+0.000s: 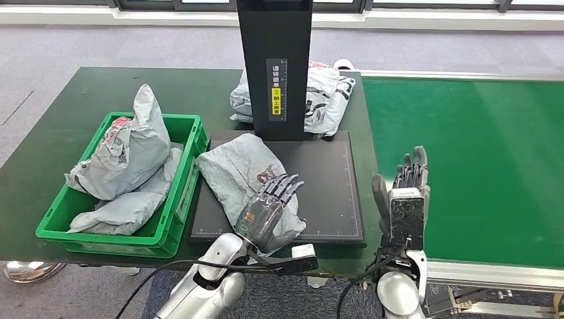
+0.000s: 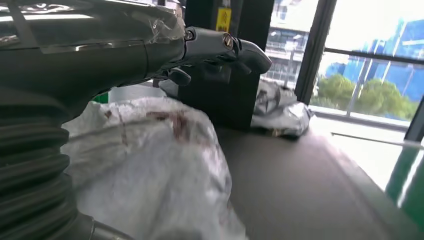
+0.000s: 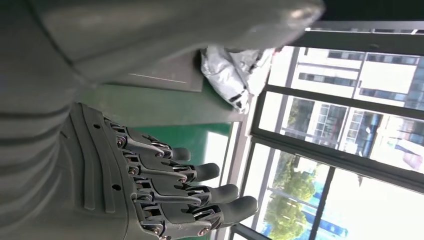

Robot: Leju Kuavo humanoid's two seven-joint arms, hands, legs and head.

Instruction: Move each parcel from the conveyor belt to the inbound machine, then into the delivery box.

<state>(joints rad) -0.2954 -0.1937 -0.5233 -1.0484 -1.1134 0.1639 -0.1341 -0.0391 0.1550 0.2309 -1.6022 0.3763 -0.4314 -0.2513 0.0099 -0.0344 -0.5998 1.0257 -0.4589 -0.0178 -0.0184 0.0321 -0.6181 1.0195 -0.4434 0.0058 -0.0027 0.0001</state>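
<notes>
**Left hand above parcel at the inbound machine**

Left hand [image 1: 266, 211] moving palm-down just above a grey parcel [image 1: 234, 174], fingers [image 1: 284, 186] extended over its crumpled top, not clearly closed around it. Directly beneath, the black platform of the inbound machine [image 1: 329, 193]; just beyond the fingertips, its black upright post [image 1: 275, 63]. Behind that post, another grey parcel [image 1: 326, 100] on the green table [image 1: 60, 133]. Off to the hand's outer side, a green delivery box [image 1: 174, 199] touching the platform edge, holding two grey parcels [image 1: 126, 149].

Right hand [image 1: 406, 193] upright and empty, fingers [image 3: 220, 195] straight and slightly apart, thumb held out, hovering at the table's near edge. Beside it, away from the left hand, the green conveyor belt [image 1: 479, 159].
</notes>
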